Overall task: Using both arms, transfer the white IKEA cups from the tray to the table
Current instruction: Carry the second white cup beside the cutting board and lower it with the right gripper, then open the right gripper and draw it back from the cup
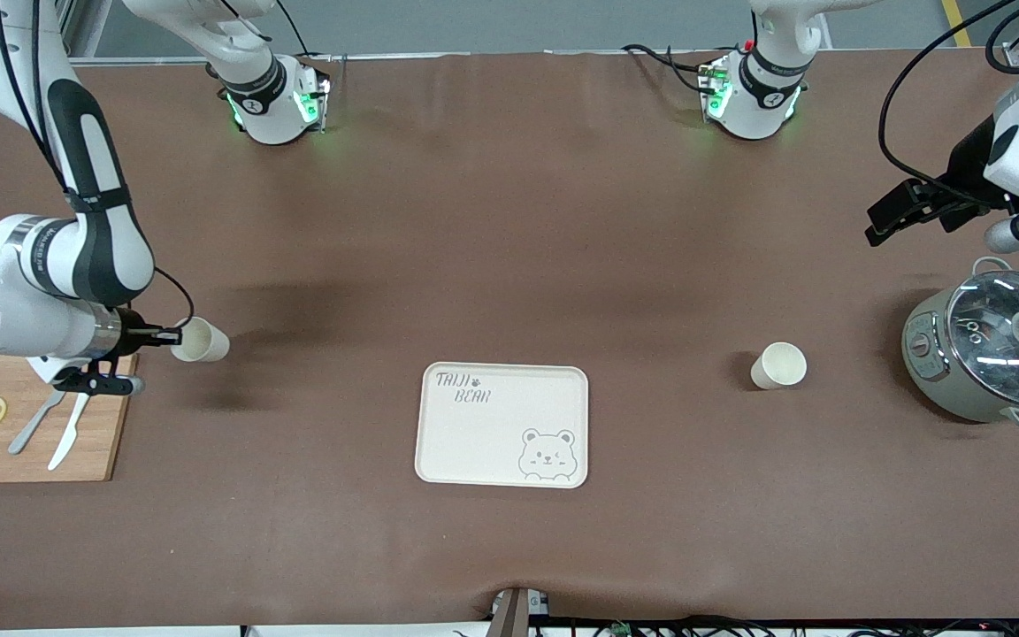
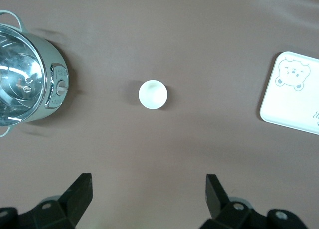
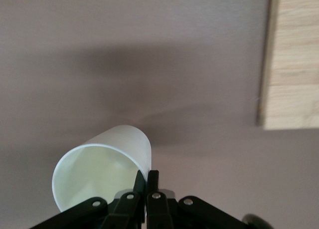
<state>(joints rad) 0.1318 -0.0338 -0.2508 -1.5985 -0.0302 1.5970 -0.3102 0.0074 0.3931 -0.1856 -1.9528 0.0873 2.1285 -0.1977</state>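
The tray [image 1: 502, 425] lies bare in the middle of the surface [image 1: 509, 221], with no cup on it. One cup [image 1: 778, 365] stands upright on the surface toward the left arm's end, between the tray and a lidded steel pot [image 1: 992, 354]. The other cup [image 1: 201, 340] is in the right gripper [image 1: 175, 336], just beside a wooden cutting board [image 1: 32, 433] at the right arm's end; its base does not touch the mat yet.

The right gripper is clenched on that cup's rim wall, one finger inside and one outside, as the right wrist view shows [image 3: 102, 176]. The cup looks tilted in that pinch. The left gripper [image 2: 149, 194] is released, jaws spread wide, hanging up high over the pot's end of the surface with nothing in it.

These cups look light, thin-walled, smooth and stiff. A rim pinch suits them, since the taper makes a grip around the body prone to sliding. Being so light, the held cup could tip or roll if let go while tilted, so it likely needs to be level and resting on its base before release.
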